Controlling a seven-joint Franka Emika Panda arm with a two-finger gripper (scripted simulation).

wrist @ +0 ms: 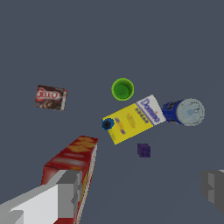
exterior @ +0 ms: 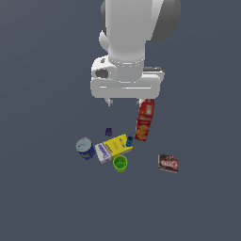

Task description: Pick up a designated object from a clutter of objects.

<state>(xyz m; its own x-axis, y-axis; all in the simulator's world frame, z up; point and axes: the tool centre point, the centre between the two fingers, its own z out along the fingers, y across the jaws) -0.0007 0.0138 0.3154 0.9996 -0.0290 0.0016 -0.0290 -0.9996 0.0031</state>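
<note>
The lime-green cup point(exterior: 120, 163) stands upright on the floor, just in front of the yellow box point(exterior: 118, 144); it also shows in the wrist view point(wrist: 122, 89). My gripper point(exterior: 124, 100) hangs high above the clutter, open and empty, with its fingers point(wrist: 65, 192) spread wide apart. The tall red box point(exterior: 145, 119) stands close beside one fingertip. The white-purple end belongs to the yellow box, the blue can point(exterior: 85, 148) beside it.
A dark red packet point(exterior: 168, 163) lies apart at the exterior view's right. A tiny purple block point(exterior: 108, 131) and a small blue block point(exterior: 130, 140) sit near the yellow box. The floor is plain dark grey.
</note>
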